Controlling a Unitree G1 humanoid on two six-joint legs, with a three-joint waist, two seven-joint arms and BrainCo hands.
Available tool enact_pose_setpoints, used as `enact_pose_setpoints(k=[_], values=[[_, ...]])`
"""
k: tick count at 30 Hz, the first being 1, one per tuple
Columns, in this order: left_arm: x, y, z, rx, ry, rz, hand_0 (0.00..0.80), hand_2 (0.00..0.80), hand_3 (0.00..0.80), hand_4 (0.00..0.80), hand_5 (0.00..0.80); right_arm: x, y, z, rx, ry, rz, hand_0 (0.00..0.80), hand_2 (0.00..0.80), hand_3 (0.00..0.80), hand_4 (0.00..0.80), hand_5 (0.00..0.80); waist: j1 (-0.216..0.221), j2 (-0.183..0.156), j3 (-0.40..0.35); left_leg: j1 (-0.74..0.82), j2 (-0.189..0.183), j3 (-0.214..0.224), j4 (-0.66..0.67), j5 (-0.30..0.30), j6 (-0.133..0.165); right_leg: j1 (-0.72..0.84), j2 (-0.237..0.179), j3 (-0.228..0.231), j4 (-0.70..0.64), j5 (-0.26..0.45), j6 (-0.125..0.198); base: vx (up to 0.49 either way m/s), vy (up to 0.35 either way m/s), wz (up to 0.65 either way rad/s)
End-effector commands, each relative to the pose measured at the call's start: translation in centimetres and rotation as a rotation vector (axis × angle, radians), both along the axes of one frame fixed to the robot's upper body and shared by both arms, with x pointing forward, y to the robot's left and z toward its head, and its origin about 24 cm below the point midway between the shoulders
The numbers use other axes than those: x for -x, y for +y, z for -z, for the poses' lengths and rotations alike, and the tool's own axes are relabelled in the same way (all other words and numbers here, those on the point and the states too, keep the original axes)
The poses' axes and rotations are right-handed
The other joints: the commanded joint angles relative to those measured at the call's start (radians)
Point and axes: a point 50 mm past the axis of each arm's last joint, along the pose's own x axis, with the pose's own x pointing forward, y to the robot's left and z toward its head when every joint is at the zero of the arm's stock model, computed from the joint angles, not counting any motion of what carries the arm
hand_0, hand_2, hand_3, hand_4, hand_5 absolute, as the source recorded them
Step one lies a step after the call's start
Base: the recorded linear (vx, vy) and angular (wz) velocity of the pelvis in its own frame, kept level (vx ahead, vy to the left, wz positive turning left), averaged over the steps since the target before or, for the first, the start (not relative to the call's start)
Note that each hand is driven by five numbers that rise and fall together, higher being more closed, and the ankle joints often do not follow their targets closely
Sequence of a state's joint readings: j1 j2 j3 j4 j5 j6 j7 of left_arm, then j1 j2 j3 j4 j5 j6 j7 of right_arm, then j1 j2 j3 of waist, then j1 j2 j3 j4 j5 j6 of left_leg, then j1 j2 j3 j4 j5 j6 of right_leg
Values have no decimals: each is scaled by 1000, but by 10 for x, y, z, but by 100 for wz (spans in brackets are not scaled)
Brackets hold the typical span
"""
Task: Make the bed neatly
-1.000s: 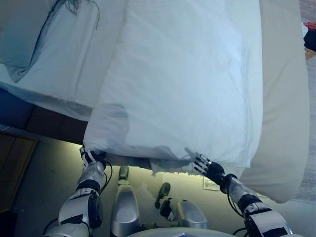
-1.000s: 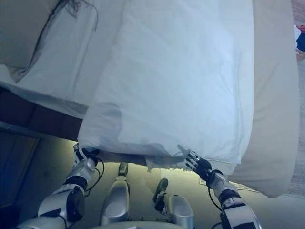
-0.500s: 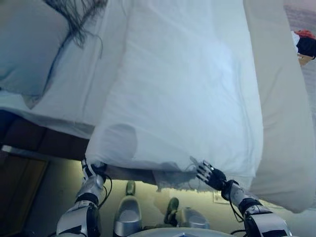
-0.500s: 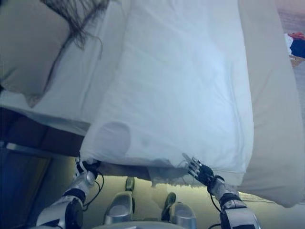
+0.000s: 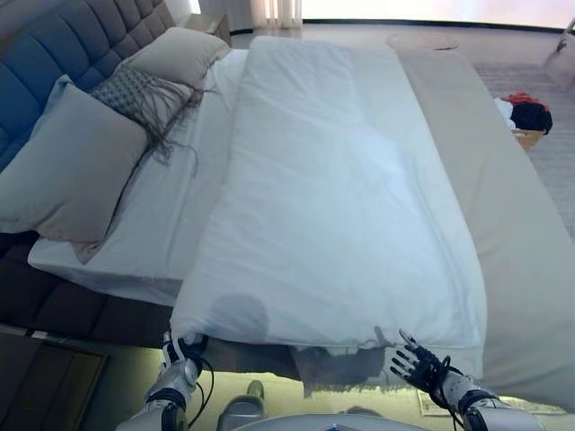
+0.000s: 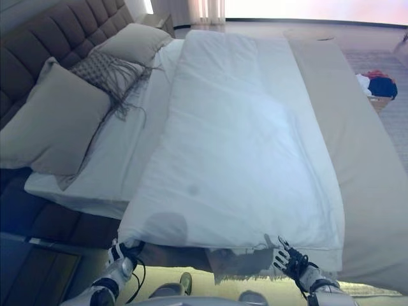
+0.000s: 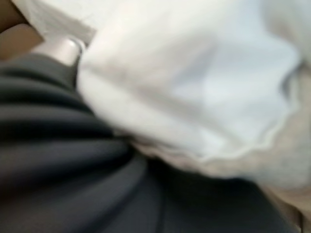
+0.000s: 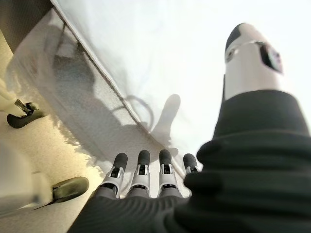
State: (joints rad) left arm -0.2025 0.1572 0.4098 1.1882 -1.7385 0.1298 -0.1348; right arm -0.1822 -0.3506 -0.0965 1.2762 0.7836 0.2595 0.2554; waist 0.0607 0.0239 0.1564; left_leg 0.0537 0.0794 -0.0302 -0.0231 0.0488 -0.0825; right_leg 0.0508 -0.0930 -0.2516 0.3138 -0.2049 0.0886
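Observation:
A white duvet (image 5: 332,206) lies crosswise over the middle of the bed, its near edge hanging over the bed's side in front of me. My left hand (image 5: 182,350) sits at the duvet's near left corner. In the left wrist view, bunched white cloth (image 7: 194,87) is gathered over that hand and one silver finger (image 7: 63,48) shows beside it. My right hand (image 5: 418,366) is at the near edge further right. It is open, with straight fingers (image 8: 141,167) and the thumb (image 8: 250,53) pointing at the duvet's hem (image 8: 112,102).
A large grey pillow (image 5: 67,171), a fringed cushion (image 5: 139,94) and a second pillow (image 5: 180,54) lie at the padded headboard (image 5: 54,45) on the left. A beige cover (image 5: 512,224) runs along the right. A basket of clothes (image 5: 526,117) stands on the floor beyond.
The camera has tilted up, so the pillows and headboard now show. Both hands stay at the duvet's near edge, the right one still open.

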Motion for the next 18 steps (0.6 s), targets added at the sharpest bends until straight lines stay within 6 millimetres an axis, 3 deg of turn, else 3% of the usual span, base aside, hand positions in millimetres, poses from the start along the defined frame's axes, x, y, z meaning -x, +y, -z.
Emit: enact_pose_setpoints(k=[1, 2, 4, 5, 6, 7, 8, 10, 12, 14, 15, 18], values=[[22, 104, -37, -342, -38, -247, 800, 800, 800, 800, 800, -31, -1, -13, -15, -137, 47, 0, 0, 0, 0, 0, 106, -34, 25, -204, -154, 49, 76, 53, 58, 53, 32, 54, -94, 115, -29, -331, -4, 55], [11, 102, -41, -338, -72, -244, 800, 800, 800, 800, 800, -44, -8, -22, 3, -158, 33, 0, 0, 0, 0, 0, 105, -29, 45, -267, -155, 68, 88, 85, 29, 72, 60, 82, -179, 86, -54, -317, 0, 37], [-4, 101, -49, -336, -122, -245, 800, 800, 800, 800, 800, -58, -14, -32, 25, -185, 23, 0, 0, 0, 0, 0, 103, -17, 75, -311, -136, 112, 79, 114, 6, 70, 88, 83, -229, 91, -77, -316, -7, 24], [-15, 101, -56, -339, -148, -246, 800, 800, 800, 800, 800, -60, -15, -33, 33, -198, 25, 0, 0, 0, 0, 0, 93, -13, 89, -320, -114, 175, 66, 125, -4, 68, 97, 61, -246, 95, -82, -326, -16, 19], [-30, 102, -68, -344, -178, -249, 800, 800, 800, 800, 800, -58, -19, -34, 45, -206, 34, 0, 0, 0, 0, 0, 71, -11, 102, -320, -73, 279, 65, 132, -17, 70, 100, 14, -272, 105, -86, -279, -11, 13], [-38, 102, -73, -344, -190, -249, 800, 800, 800, 800, 800, -56, -21, -33, 47, -208, 45, 0, 0, 0, 0, 0, 58, -12, 107, -312, -49, 324, 73, 135, -26, 72, 100, -10, -285, 110, -91, -269, 14, 26], [-44, 102, -77, -339, -208, -259, 800, 800, 800, 800, 800, -49, -26, -32, 48, -200, 54, 0, 0, 0, 0, 0, 37, -21, 109, -298, -12, 342, 114, 127, -38, 67, 88, -33, -292, 112, -101, -206, 57, 53], [-45, 104, -79, -327, -218, -291, 800, 800, 800, 800, 800, -41, -31, -30, 51, -184, 55, 0, 0, 0, 0, 0, 18, -40, 107, -282, 17, 286, 191, 93, -39, 43, 62, -33, -280, 122, -111, -184, 123, 41], [-37, 106, -74, -319, -211, -336, 800, 800, 800, 800, 800, -28, -38, -28, 48, -169, 70, 0, 0, 0, 0, 0, -4, -60, 98, -244, 55, 195, 288, 66, -37, 8, 29, -18, -242, 124, -116, -129, 185, -18], [-25, 104, -64, -323, -180, -344, 800, 800, 800, 800, 800, -16, -43, -25, 50, -151, 90, 0, 0, 0, 0, 0, -24, -57, 76, -189, 79, 142, 292, 60, -35, -28, 16, -12, -202, 116, -114, -39, 265, -8], [-19, 103, -58, -328, -158, -336, 800, 800, 800, 800, 800, -11, -45, -23, 53, -145, 105, 0, 0, 0, 0, 0, -36, -43, 59, -125, 88, 120, 223, 47, -38, -59, 10, -18, -169, 108, -108, -65, 339, -12], [-23, 95, -55, -319, -165, -292, 800, 800, 800, 800, 800, -14, -45, -24, 45, -166, 150, 0, 0, 0, 0, 0, -64, -6, 53, -41, 94, 135, 67, 25, -44, -125, -17, -33, -107, 111, -94, -140, 259, -28]])
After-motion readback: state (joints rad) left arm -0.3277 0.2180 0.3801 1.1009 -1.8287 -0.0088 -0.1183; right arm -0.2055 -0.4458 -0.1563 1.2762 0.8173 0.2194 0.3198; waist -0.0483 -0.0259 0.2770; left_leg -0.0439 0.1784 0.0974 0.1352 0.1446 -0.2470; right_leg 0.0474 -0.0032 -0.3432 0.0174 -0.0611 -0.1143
